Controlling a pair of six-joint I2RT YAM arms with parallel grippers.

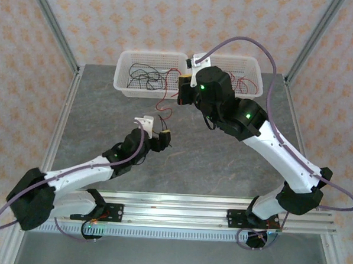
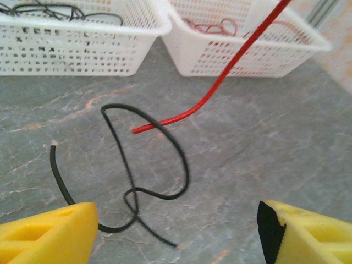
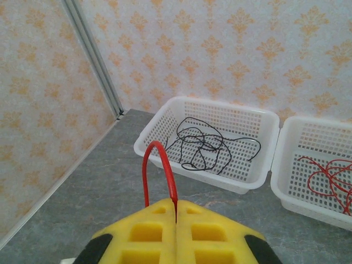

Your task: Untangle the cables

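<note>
— Black wire [image 2: 186, 165] lies on the table [image 2: 275, 154] just ahead of the left gripper [image 2: 176, 231], whose yellow fingers are spread. The loop's long axis runs away from them, and 1 finger hides part of it.

— And red?

— Red wire [image 2: 225, 77] hangs from the right gripper [image 3: 176, 212], pinched tight, with its tip over that loop. I can't tell if they touch. Farther back are 2 baskets [image 2: 82, 55].

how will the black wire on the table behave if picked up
Probably floppy: the black wire lies in loose curls, so it should droop. Likely light, being so thin. Its loop may snag the red wire crossing it.
</note>
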